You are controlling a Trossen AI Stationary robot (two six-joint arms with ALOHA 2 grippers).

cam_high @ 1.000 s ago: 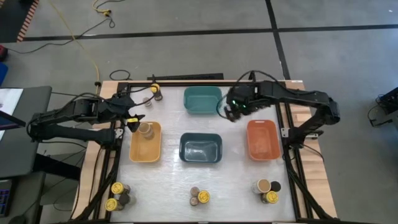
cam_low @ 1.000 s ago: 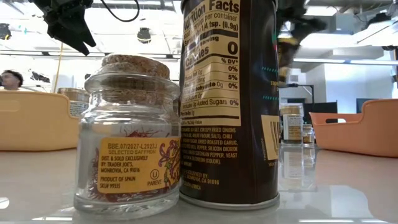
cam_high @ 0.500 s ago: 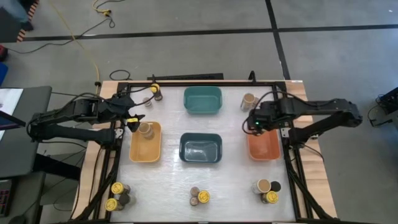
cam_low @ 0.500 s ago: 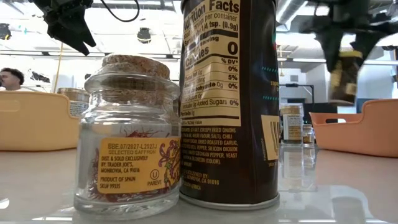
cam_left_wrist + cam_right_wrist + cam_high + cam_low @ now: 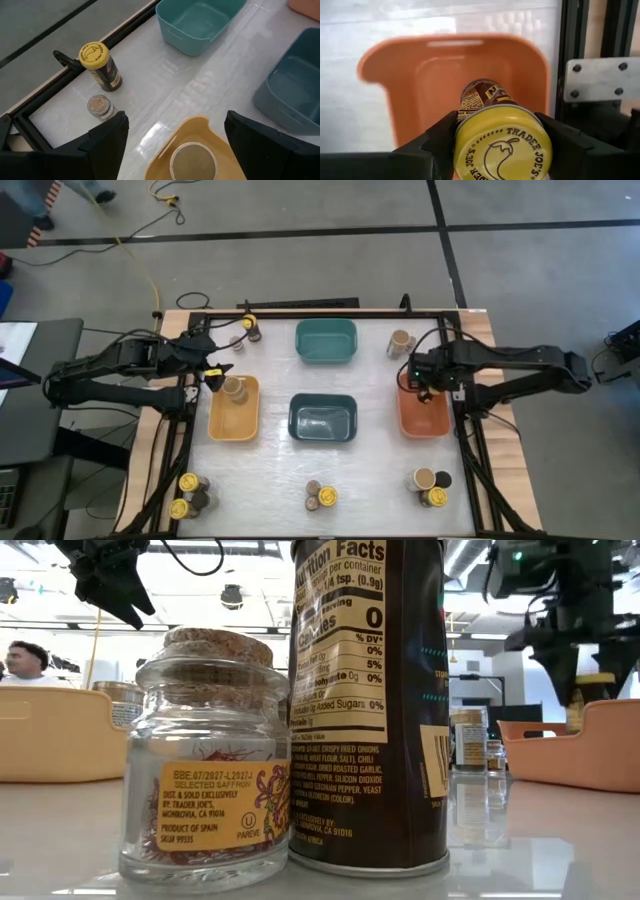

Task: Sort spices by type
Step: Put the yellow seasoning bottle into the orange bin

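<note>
From above we see our right hand [image 5: 424,383] over the back end of the orange bin [image 5: 424,412], and our left hand [image 5: 213,372] at the back edge of the yellow bin [image 5: 234,415], where a tan-topped jar [image 5: 233,388] stands. In the left wrist view our left hand [image 5: 175,137] is spread wide and empty above that jar [image 5: 193,161]. In the right wrist view our right hand [image 5: 501,131] clamps a yellow-lidded jar [image 5: 501,145] over the orange bin [image 5: 410,80].
</note>
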